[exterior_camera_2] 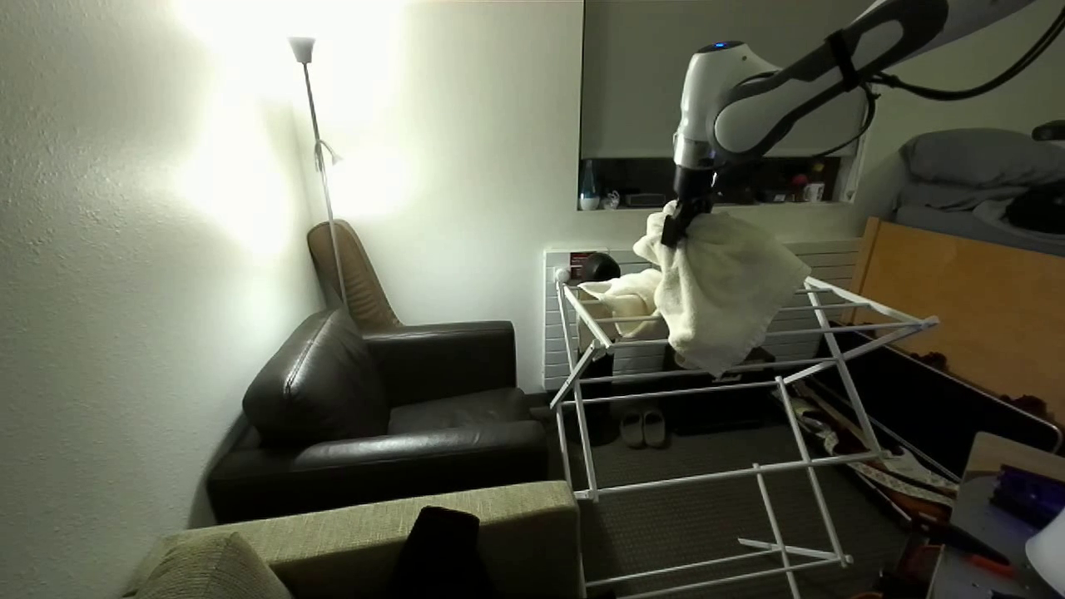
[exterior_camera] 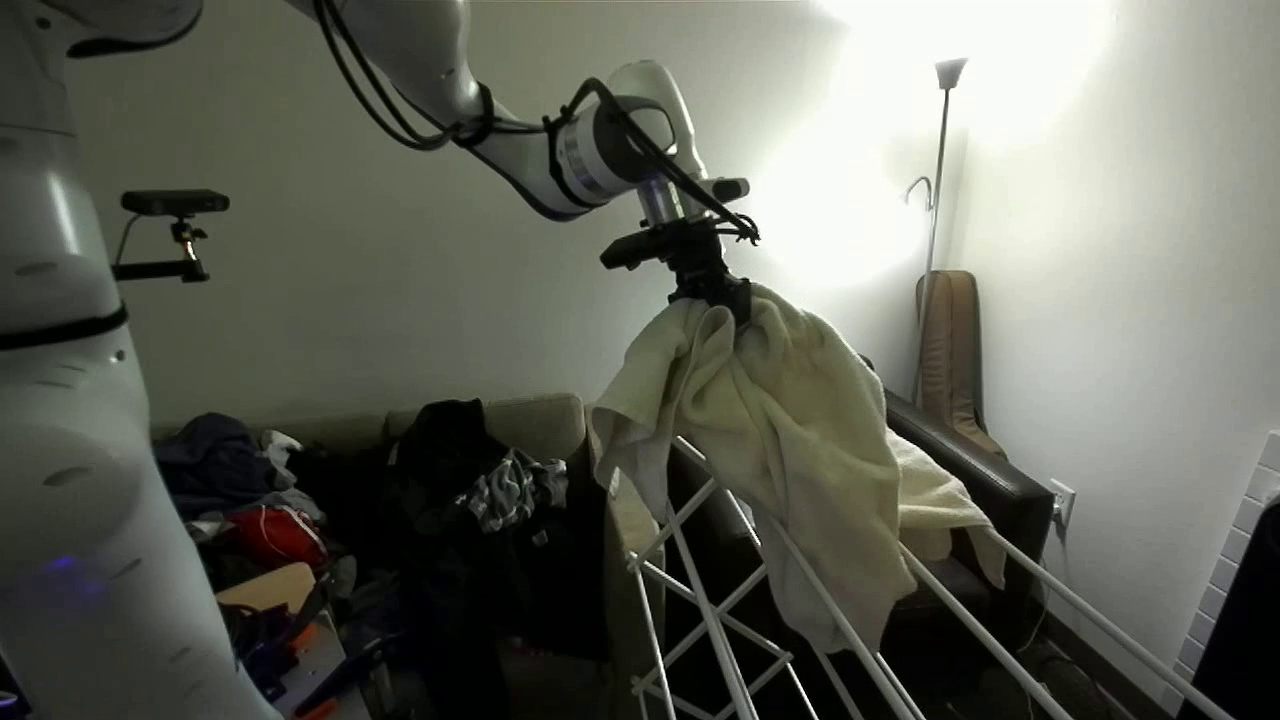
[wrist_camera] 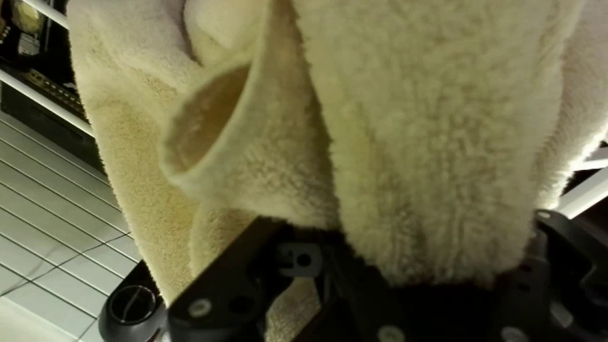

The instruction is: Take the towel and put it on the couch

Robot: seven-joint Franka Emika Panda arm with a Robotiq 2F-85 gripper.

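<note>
The cream towel point(exterior_camera: 790, 430) hangs in loose folds from my gripper point(exterior_camera: 735, 308), which is shut on a bunched upper part of it. Its lower part drapes down over the white drying rack point(exterior_camera_2: 691, 481), and another portion rests across the bars at the rack's far end. In the wrist view, the towel point(wrist_camera: 427, 142) fills most of the picture and hides the fingertips. A beige couch point(exterior_camera_2: 499, 507) stands in front of the rack in an exterior view; clothes cover much of it. Beside it is a dark leather armchair point(exterior_camera_2: 458, 453).
Piled dark and coloured clothes point(exterior_camera: 500, 490) lie on the couch near the arm's base. A floor lamp point(exterior_camera_2: 320, 150) and a brown case point(exterior_camera_2: 354, 270) stand behind the armchair. A wooden bed frame point(exterior_camera_2: 965, 308) is beyond the rack, and a cluttered small table point(exterior_camera_2: 990, 466) sits nearby.
</note>
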